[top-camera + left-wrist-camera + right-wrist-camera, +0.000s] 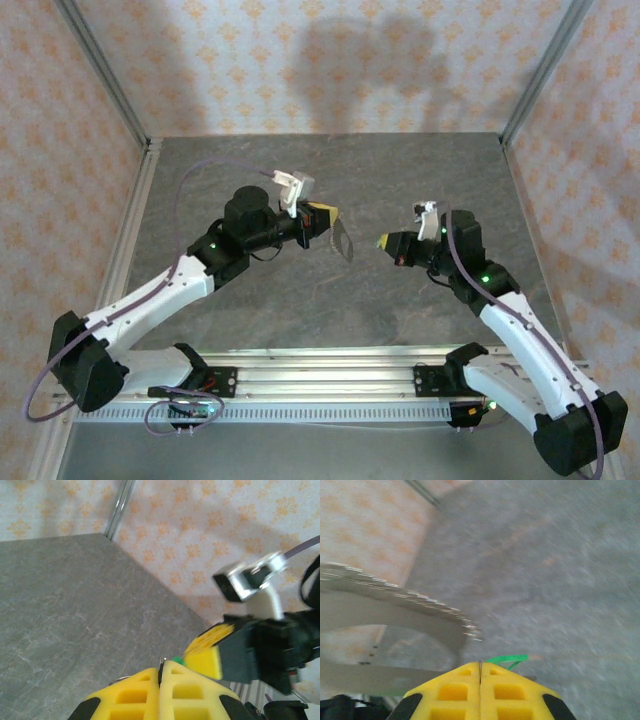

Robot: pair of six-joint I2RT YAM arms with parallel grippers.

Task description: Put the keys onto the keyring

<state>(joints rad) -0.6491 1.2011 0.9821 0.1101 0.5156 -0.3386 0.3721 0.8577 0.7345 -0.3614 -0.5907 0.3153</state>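
Note:
My left gripper [331, 216] is shut on the keyring [343, 241], a greyish loop that hangs from its yellow fingertips over the middle of the table. In the right wrist view the keyring [405, 611] is a large blurred loop with a toothed edge at the left. My right gripper [383, 241] is shut on the key [379, 241], a short way to the right of the loop. The key's green head [508, 659] sticks out past the shut right gripper [480, 665]. In the left wrist view the key [177, 661] shows as a green spot between the left gripper [161, 668] and the right gripper [192, 654].
The grey stone-patterned table [300, 300] lies below both raised grippers. Patterned walls with metal corner posts [105, 85] enclose it on three sides. A slotted aluminium rail [330, 365] carries the arm bases along the near edge.

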